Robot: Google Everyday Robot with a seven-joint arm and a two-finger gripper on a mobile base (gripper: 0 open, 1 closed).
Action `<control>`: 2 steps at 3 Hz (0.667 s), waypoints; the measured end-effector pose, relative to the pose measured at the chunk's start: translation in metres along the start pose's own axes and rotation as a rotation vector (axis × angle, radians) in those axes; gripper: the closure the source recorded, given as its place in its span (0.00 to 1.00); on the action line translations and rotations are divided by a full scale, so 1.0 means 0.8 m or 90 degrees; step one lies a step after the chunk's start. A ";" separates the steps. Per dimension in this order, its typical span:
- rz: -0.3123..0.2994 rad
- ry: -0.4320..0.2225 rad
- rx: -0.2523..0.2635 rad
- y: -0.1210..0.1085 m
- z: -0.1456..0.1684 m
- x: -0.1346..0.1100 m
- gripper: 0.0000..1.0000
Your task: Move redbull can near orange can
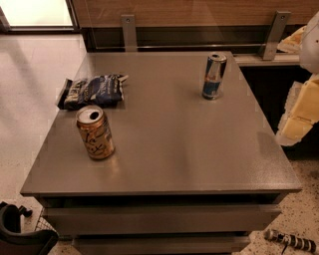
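Upright redbull can (214, 76) near bench (199, 164) back-right corner sits left of pincer (300, 112) off right edge (apart or together: can't tell), orange can (95, 132) front-left.

Light: dim, warm indoor; brightest at the window (37, 12), top left.
Glare: soft sheen on the table (169, 134); glints on the redbull can (214, 75) and orange can (95, 133) tops.
Shadows: deep under the table's top.
Gripper (299, 112): right edge, beside the table, washed pale.

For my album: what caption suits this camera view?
A redbull can and an orange can stand apart on a grey table, the gripper beside its right edge.
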State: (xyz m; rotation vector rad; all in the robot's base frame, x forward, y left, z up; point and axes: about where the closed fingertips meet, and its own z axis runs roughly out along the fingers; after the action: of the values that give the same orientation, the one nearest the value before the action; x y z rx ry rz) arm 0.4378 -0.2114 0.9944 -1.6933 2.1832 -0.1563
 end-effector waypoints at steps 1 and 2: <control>0.000 0.000 0.000 0.000 0.000 0.000 0.00; 0.021 -0.023 0.025 -0.022 0.006 0.011 0.00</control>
State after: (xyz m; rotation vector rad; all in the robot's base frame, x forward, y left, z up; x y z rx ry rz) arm 0.4536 -0.2241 0.9931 -1.6260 2.1664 -0.1580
